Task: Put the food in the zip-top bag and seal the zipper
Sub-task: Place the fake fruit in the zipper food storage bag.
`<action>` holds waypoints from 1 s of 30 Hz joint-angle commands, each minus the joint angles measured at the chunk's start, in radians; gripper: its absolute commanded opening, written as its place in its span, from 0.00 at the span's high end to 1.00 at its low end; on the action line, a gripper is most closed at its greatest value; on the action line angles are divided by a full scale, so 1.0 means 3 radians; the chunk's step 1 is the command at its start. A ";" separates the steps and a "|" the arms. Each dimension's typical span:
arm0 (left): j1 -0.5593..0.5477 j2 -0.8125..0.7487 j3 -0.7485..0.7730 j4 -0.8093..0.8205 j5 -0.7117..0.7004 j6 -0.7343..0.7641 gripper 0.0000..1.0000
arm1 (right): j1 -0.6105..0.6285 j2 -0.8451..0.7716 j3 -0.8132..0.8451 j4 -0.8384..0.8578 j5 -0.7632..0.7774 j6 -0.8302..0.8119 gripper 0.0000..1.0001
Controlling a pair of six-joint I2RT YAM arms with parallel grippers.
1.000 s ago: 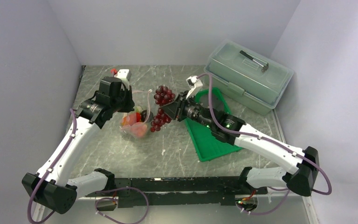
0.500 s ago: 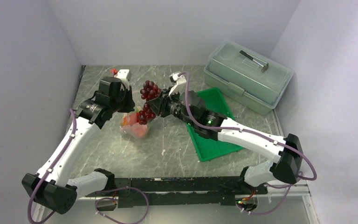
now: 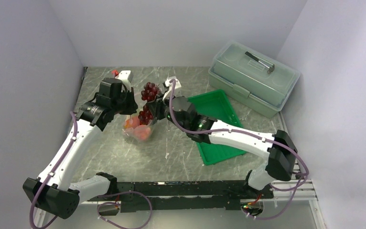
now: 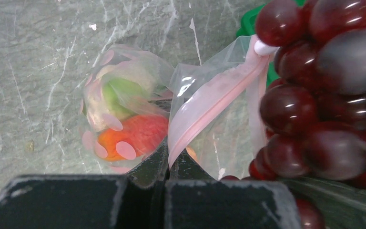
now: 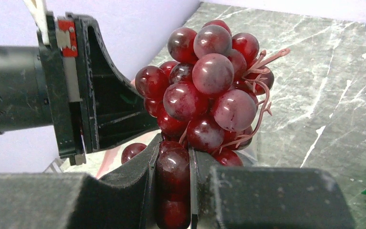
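The right tool (image 5: 173, 167), clamped on the grape bunch (image 5: 209, 90), has moved a short way to the zip-top bag (image 4: 205, 119) mouth, left of centre on the bench (image 3: 124, 157). The left tool (image 4: 167, 164) pinches the zipper (image 4: 209, 102), so the bunch looks ready to drop in.

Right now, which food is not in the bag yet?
The dark red grape bunch. The right tool grips it next to the mouth of the bag, while the orange-red fruit and the green-and-white vegetable already sit inside.
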 commanded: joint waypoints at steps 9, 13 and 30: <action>0.0120 -0.0084 -0.0028 0.0192 0.0231 -0.0010 1.00 | 0.0344 0.0212 0.0131 0.0521 0.0484 -0.0484 1.00; 0.0150 -0.0074 -0.0028 0.0197 0.0262 -0.0019 1.00 | 0.0446 0.0325 0.0145 0.0486 0.0589 -0.0513 1.00; 0.0203 -0.0092 -0.0032 0.0207 0.0287 -0.0031 1.00 | 0.0521 0.0806 0.0606 -0.0455 0.0700 -0.0374 1.00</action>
